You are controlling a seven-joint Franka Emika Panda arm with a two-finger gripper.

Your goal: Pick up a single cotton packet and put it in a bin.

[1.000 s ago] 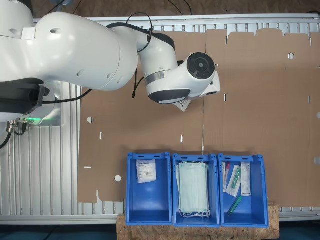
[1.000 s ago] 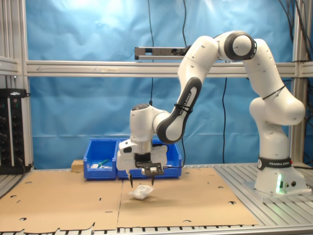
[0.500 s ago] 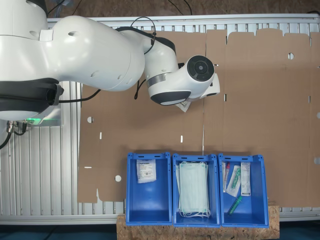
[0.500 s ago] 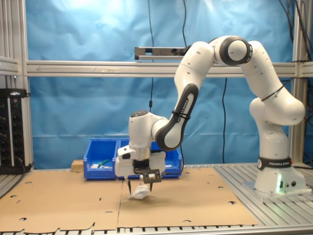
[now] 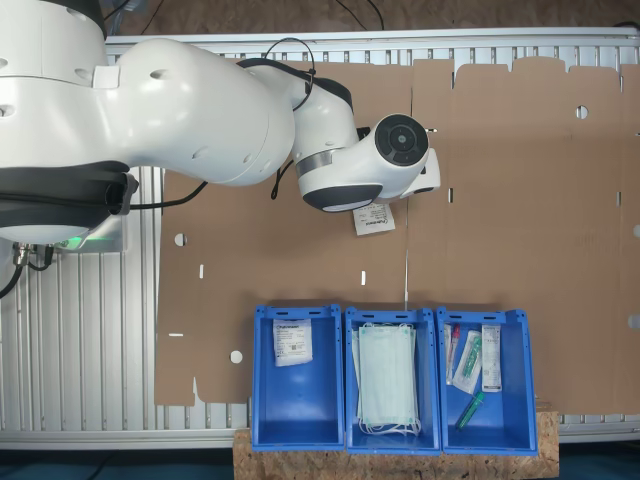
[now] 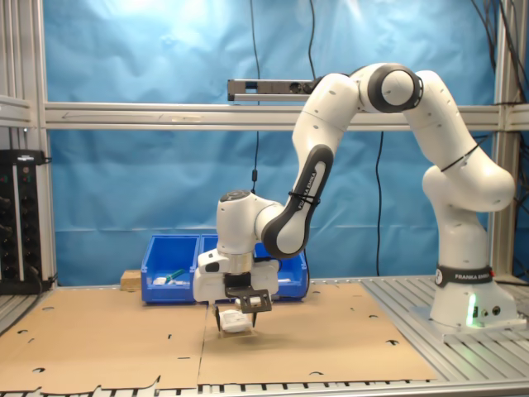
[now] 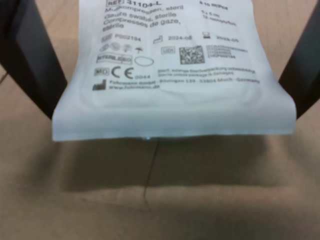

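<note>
Here the gripper [image 6: 235,319] sits low over the cardboard sheet [image 6: 314,343], with the cotton packet [image 7: 175,70] between its two dark fingers [image 7: 30,55].

In the wrist view the packet's printed face fills the span between the fingers, its crimped end lifted off the cardboard and casting a shadow there; whether the fingers actually pinch it or merely flank it cannot be told. In the first exterior view the packet [image 5: 373,220] pokes out from under the arm's wrist, well apart from the row of three blue crates. Of these, the bin [image 5: 297,400] at the end holds one white packet [image 5: 292,341]; next to it is the crate of pale green face masks [image 5: 388,378], then the crate with syringes and tubes [image 5: 470,366].
</note>
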